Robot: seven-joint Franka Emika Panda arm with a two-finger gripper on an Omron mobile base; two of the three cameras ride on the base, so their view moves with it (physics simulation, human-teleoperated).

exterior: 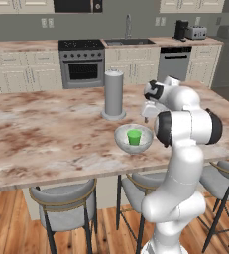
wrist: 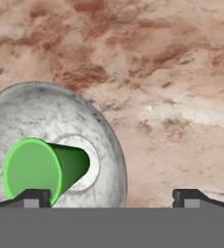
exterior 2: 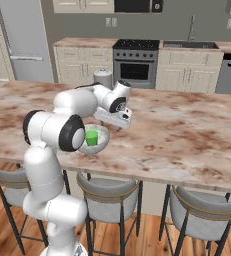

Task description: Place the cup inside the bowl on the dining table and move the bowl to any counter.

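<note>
- We see the gripper (wrist: 111, 196) with its jaws spread wide and nothing between them; in the hand view one tip stands over the cup's rim, the other over bare marble.
- Directly below the gripper and off toward one tip sits the cup (wrist: 40, 169), upright inside the bowl (wrist: 106, 145), resting on the bowl's pale centre.
- We judge the first step done: the cup is in the bowl. The step in hand is taking hold of the bowl itself.
- The next move calls for bringing one finger inside the bowl's wall and one outside, closing on the rim, then lifting level so the cup does not tip out.
- Beneath both lies the dining table (exterior: 46, 134); the bowl stands near its front edge.
- The left base view adds a tall grey cylinder (exterior: 114, 94) beyond the gripper, and the counter (exterior: 22, 45) far behind, which the hand view lacks.
- The right base view shows the gripper (exterior 2: 121, 119) hanging just beside the bowl (exterior 2: 103, 142).
</note>
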